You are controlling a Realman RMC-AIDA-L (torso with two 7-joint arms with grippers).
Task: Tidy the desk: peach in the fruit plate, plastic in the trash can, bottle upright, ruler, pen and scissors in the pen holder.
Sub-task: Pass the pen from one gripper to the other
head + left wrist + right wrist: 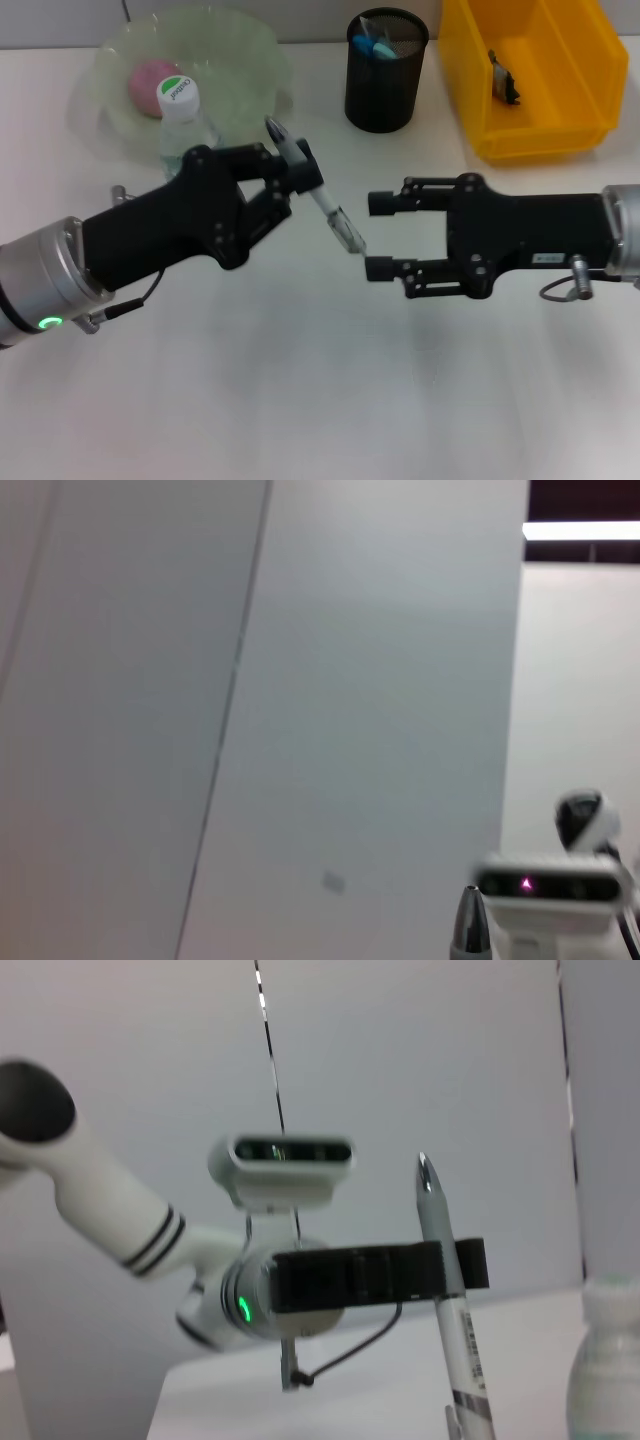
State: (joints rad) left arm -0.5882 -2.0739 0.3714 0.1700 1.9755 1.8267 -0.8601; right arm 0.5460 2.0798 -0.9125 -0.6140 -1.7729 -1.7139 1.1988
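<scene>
My left gripper [283, 165] is clamped on the pen [320, 198], held above the desk [300, 400] w/ the pen's far end slanting toward my right gripper [379, 236], whose jaws are wide apart and almost at that pen end. Just behind my left gripper stands the bottle [183, 120], upright, w/ the peach [150, 80] in the fruit plate [240, 60] beyond it. Farther back from my right gripper: pen holder [387, 85] w/ scissors [372, 46] inside, trash can [530, 75] beside it.
</scene>
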